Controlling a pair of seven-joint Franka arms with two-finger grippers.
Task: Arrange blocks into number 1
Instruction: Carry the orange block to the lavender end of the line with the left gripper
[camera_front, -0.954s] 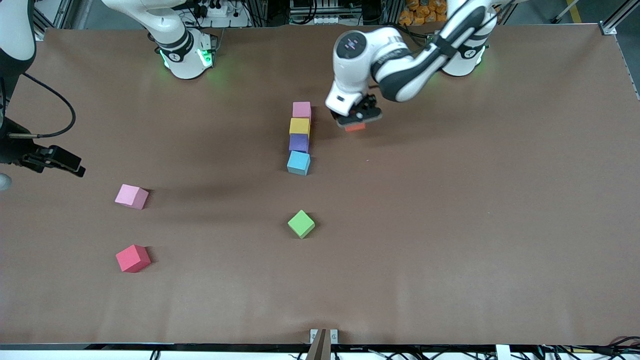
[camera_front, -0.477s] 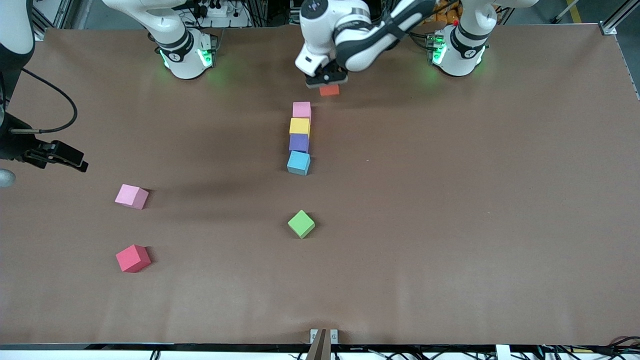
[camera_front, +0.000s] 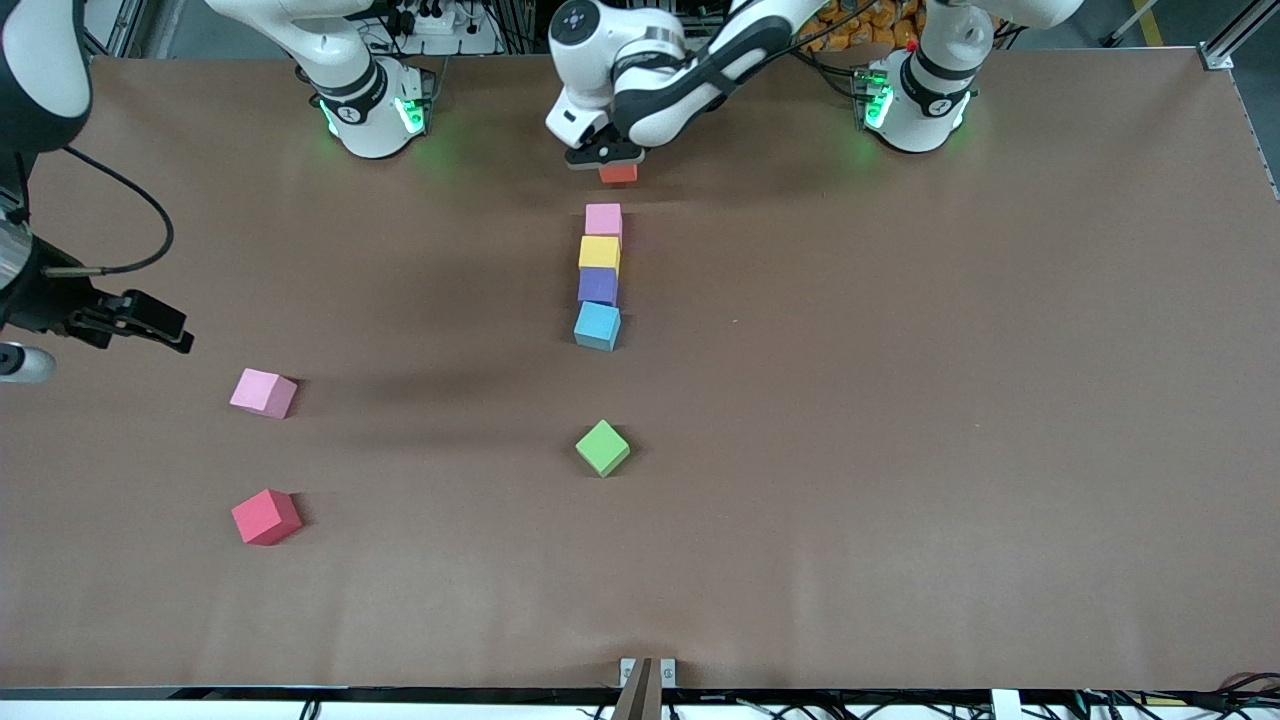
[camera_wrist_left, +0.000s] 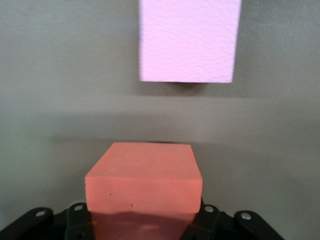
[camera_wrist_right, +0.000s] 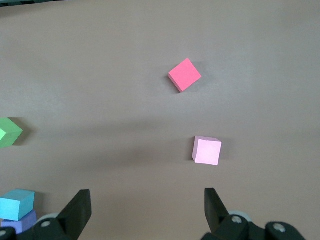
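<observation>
One orange block (camera_front: 618, 173) (apparently airborne) above pink block (camera_front: 603, 219)

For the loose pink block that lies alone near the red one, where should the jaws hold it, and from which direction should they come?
Come straight down from above and close the jaws on two facing side walls of the loose pink block. It lies flat on the table, turned slightly askew, so the wrist must turn to match. Nothing touches it; the red block sits apart.

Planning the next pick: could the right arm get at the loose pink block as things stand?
Probably yes. The right gripper hangs open above the bare table, and the loose pink block stands alone, with only the red block nearby.
</observation>
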